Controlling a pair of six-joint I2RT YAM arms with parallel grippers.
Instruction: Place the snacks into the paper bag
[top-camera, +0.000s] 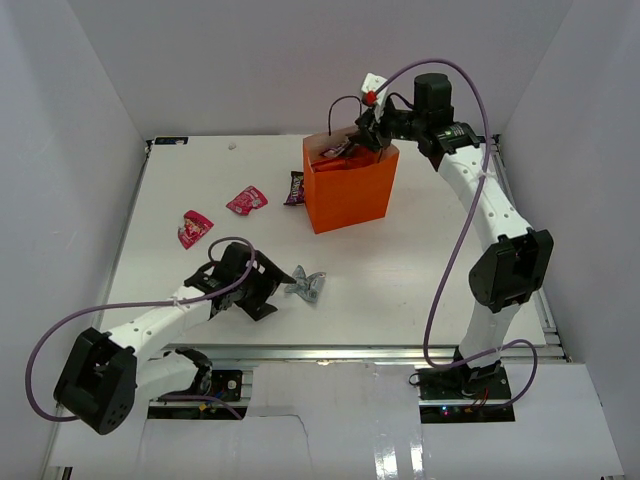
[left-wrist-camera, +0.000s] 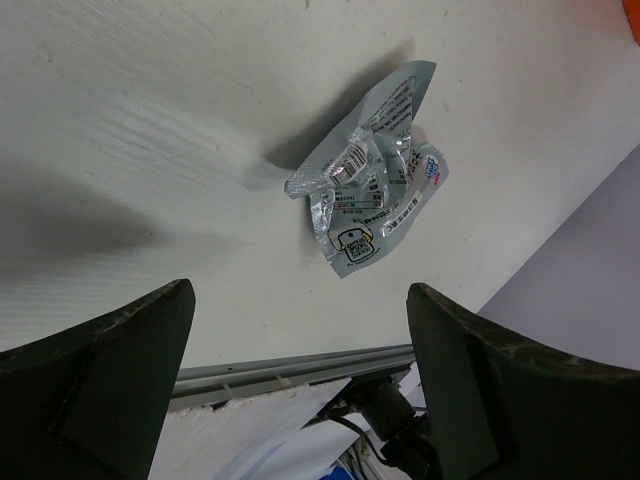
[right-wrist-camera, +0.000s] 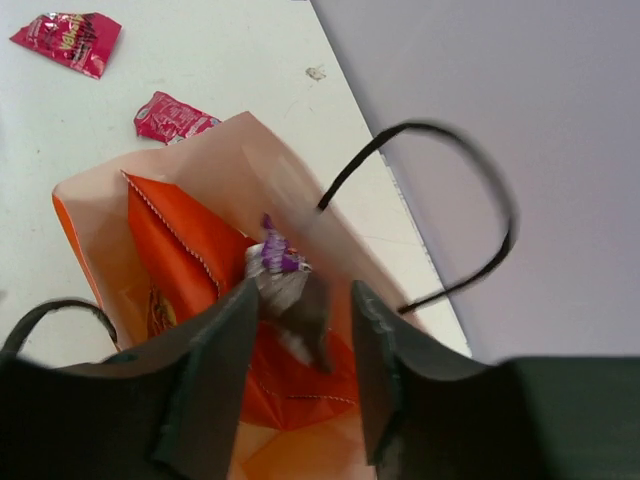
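The orange paper bag (top-camera: 346, 190) stands upright at the back middle of the table. My right gripper (top-camera: 366, 133) hovers over its open mouth with the jaws apart. In the right wrist view a blurred dark purple and silver wrapper (right-wrist-camera: 283, 283) is between the fingers of my right gripper (right-wrist-camera: 308, 295), over the orange-red chip bag (right-wrist-camera: 170, 265) that lies inside the paper bag (right-wrist-camera: 215, 165). My left gripper (top-camera: 277, 283) is open and low over the table, just left of a crumpled silver wrapper (top-camera: 307, 285). In the left wrist view the wrapper (left-wrist-camera: 372, 190) lies ahead of the open gripper (left-wrist-camera: 300, 300).
Two pink packets (top-camera: 246, 200) (top-camera: 194, 227) lie on the table left of the bag. A dark purple wrapper (top-camera: 294, 188) lies against the bag's left side. The bag's black loop handle (right-wrist-camera: 470, 200) arches beside my right gripper. White walls enclose the table.
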